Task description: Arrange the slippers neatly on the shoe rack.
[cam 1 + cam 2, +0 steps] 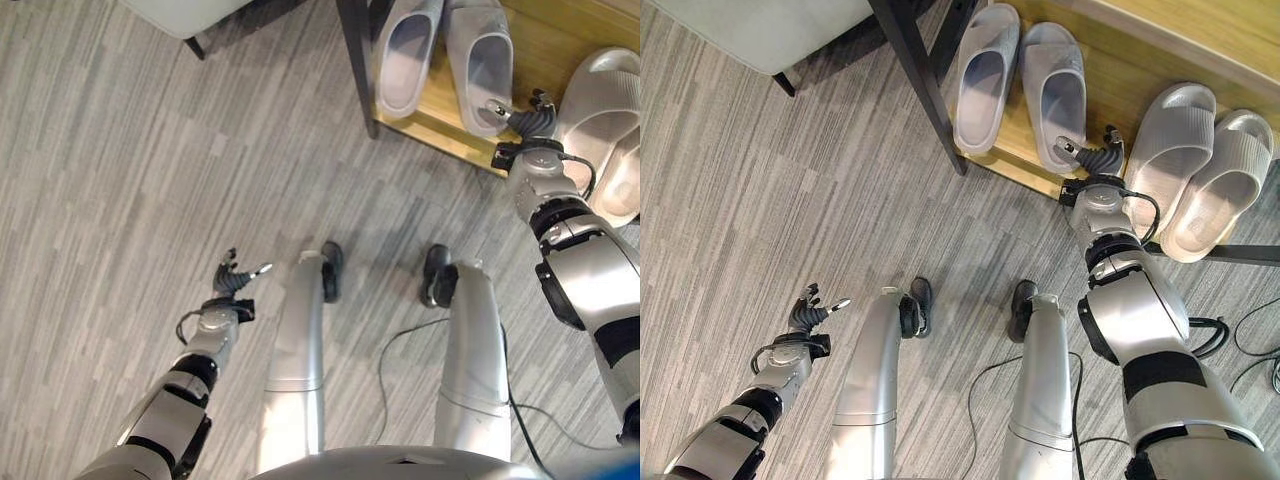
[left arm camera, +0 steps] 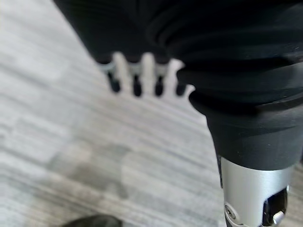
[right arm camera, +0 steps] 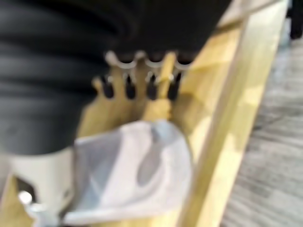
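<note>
On the wooden shoe rack [image 1: 1120,75], four pale slippers lie in two pairs, and the rack serves as the landmark for everything else. Its dark metal upright [image 1: 920,80] stands at the rack's left end, with the grey plank floor [image 1: 760,200] spreading out in front.

Just beside that upright sits the grey pair, the outer grey slipper [image 1: 985,75] and the inner grey slipper [image 1: 1058,90], long axes side by side and running across the rack's depth. Toward the rack's other end lies the beige pair, the nearer beige slipper [image 1: 1170,150] and the farther beige slipper [image 1: 1225,185], parallel to each other but slanted, their near ends overhanging the rack's front edge.

The right hand [image 1: 1098,160] is at the rack's front edge, between the two pairs, right at the near end of the inner grey slipper. Its fingers [image 3: 151,87] are loosely extended over the rack's wood past that slipper's end, holding nothing. I judge the slanted beige pair to be what needs squaring up; it lies just to that hand's right, long axes angled away from it.

The left hand [image 1: 808,310] hangs well away from the rack over the floor, fingers relaxed and empty.
</note>
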Available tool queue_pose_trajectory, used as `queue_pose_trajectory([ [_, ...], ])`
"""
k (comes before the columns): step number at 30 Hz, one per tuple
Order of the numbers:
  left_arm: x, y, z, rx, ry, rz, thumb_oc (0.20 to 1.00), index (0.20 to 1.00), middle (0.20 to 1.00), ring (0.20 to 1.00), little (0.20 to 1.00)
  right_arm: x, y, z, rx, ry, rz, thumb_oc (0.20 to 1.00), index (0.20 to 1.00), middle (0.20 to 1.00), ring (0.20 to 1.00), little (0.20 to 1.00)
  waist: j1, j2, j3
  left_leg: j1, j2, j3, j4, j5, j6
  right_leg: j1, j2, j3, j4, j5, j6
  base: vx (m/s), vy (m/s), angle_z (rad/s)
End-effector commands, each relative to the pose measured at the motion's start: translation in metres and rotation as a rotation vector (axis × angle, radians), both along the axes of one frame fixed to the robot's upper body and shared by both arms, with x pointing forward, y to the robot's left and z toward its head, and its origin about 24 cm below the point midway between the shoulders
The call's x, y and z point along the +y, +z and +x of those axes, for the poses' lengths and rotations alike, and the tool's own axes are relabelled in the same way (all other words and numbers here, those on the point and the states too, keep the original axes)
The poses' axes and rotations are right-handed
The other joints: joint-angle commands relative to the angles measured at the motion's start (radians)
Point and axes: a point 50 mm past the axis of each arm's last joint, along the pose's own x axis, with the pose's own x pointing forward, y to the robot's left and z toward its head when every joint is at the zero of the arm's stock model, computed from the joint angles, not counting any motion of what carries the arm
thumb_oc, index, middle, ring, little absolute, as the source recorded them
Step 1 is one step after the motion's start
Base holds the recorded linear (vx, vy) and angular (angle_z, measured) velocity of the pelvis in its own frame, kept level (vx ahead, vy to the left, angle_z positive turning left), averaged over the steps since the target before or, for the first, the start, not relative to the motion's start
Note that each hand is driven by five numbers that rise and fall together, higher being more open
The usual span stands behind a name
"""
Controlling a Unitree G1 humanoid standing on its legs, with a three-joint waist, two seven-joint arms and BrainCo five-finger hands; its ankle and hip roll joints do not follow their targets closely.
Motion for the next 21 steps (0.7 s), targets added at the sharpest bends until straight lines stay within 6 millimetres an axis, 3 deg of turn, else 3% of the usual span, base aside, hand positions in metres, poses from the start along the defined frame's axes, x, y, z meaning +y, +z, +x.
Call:
queue_pose_trajectory([
  [1,0.019,0.018,0.015,-0.039,0.09,0.04,1.0,1.0,1.0,1.0,1.0,0.014,0.018,0.004,-0.066,0.031,-0.033,1.0,1.0,1.0,1.0,1.0,-0.007,-0.006,0.042,0.006,-0.001,-0.062,-0.124,0.034,-0.002,0.067,-0.01,0.033,-0.137,0.049,0.051,-0.11,0.025,0.03],
  [2,0.015,0.025,0.023,-0.062,0.081,0.031,1.0,1.0,1.0,1.0,1.0,0.018,0.003,0.003,-0.04,0.045,-0.04,1.0,1.0,1.0,1.0,1.0,-0.015,-0.009,0.037,0.009,-0.002,-0.06,-0.141,0.042,0.0,0.072,-0.007,0.031,-0.153,0.055,0.052,-0.06,0.019,0.01],
  [3,0.019,0.026,0.023,-0.062,0.102,0.034,1.0,1.0,1.0,1.0,1.0,0.02,0.003,0.003,-0.036,0.055,-0.061,1.0,1.0,1.0,1.0,1.0,-0.017,-0.011,0.032,0.009,-0.002,-0.062,-0.147,0.045,0.0,0.074,-0.006,0.029,-0.16,0.06,0.054,-0.08,0.022,-0.02],
  [8,0.029,0.046,0.037,-0.094,0.12,0.056,1.0,1.0,1.0,1.0,1.0,0.032,0.007,0.005,-0.031,0.13,-0.174,1.0,1.0,1.0,1.0,1.0,-0.023,-0.021,0.023,0.005,-0.007,-0.069,-0.166,0.059,0.002,0.072,-0.004,0.031,-0.182,0.076,0.061,-0.03,0.012,0.0],
  [12,0.032,0.057,0.046,-0.107,0.114,0.07,1.0,1.0,1.0,1.0,1.0,0.053,0.017,0.008,-0.052,0.205,-0.272,1.0,1.0,1.0,1.0,1.0,-0.029,-0.027,0.013,0.004,-0.004,-0.072,-0.173,0.065,0.003,0.069,-0.002,0.033,-0.186,0.082,0.062,0.0,0.0,0.0],
  [15,0.035,0.061,0.047,-0.106,0.109,0.082,1.0,1.0,1.0,1.0,1.0,0.056,0.016,0.008,-0.047,0.227,-0.31,1.0,1.0,1.0,1.0,1.0,-0.031,-0.028,0.01,0.007,-0.006,-0.073,-0.176,0.066,0.004,0.072,-0.002,0.033,-0.192,0.085,0.063,0.0,0.0,0.0],
  [21,0.048,0.086,0.059,-0.134,0.099,0.132,1.0,1.0,1.0,1.0,1.0,0.063,0.018,0.011,0.01,0.28,-0.432,1.0,1.0,1.0,1.0,1.0,-0.03,-0.033,0.0,0.003,-0.011,-0.077,-0.189,0.077,0.004,0.069,-0.001,0.035,-0.202,0.09,0.067,-0.01,0.008,-0.02],
])
